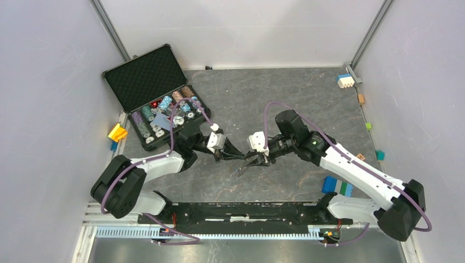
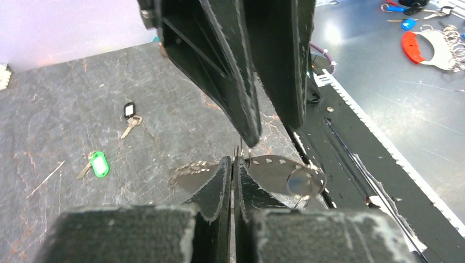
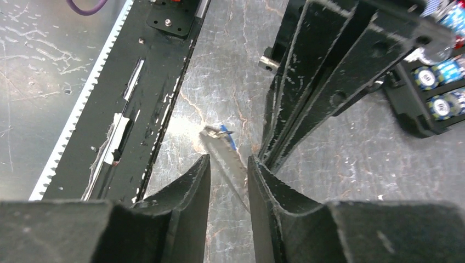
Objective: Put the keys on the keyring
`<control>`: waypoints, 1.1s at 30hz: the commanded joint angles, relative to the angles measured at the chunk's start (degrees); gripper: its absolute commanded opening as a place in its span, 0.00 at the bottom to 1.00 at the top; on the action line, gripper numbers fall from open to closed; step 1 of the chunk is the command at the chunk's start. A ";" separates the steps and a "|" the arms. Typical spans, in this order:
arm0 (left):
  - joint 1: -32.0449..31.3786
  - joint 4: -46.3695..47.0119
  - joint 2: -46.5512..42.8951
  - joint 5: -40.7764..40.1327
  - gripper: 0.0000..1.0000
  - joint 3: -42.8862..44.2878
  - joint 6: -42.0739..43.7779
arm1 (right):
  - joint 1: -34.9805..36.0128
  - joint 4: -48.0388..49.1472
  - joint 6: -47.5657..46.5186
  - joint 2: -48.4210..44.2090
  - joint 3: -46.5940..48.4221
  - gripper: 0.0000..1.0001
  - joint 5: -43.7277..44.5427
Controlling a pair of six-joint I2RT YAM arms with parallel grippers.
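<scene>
My left gripper (image 2: 234, 161) is shut on the thin grey keyring (image 2: 268, 170), which stretches away from its tips above the table. A blue tag (image 3: 226, 133) of one of the keys shows at the ring's far end. My right gripper (image 3: 228, 159) faces the left one tip to tip; its fingers stand apart with the keyring (image 3: 225, 153) running between them, close to the right finger. In the top view both grippers, left (image 1: 237, 156) and right (image 1: 253, 160), meet at the table's middle. The black-tagged key (image 2: 130, 112) and the green-tagged key (image 2: 98, 163) lie loose on the table.
An open black case of poker chips (image 1: 156, 96) sits at the back left. Toy blocks lie near the right arm (image 1: 337, 186), at the back right corner (image 1: 344, 81) and by the left wall (image 1: 117, 132). The black base rail (image 1: 236, 211) runs along the near edge.
</scene>
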 commanded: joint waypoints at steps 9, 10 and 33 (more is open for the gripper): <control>0.09 12.14 2.36 6.31 0.02 0.35 -1.16 | -3.92 -5.90 -5.45 -8.21 4.79 0.42 -1.63; 0.04 12.90 2.38 6.44 0.02 0.18 -1.38 | -4.48 -5.86 -5.46 -8.83 4.38 0.42 -0.96; 0.04 3.69 -2.92 5.55 0.02 -1.63 4.20 | -24.64 5.42 7.97 4.85 -4.65 0.39 34.38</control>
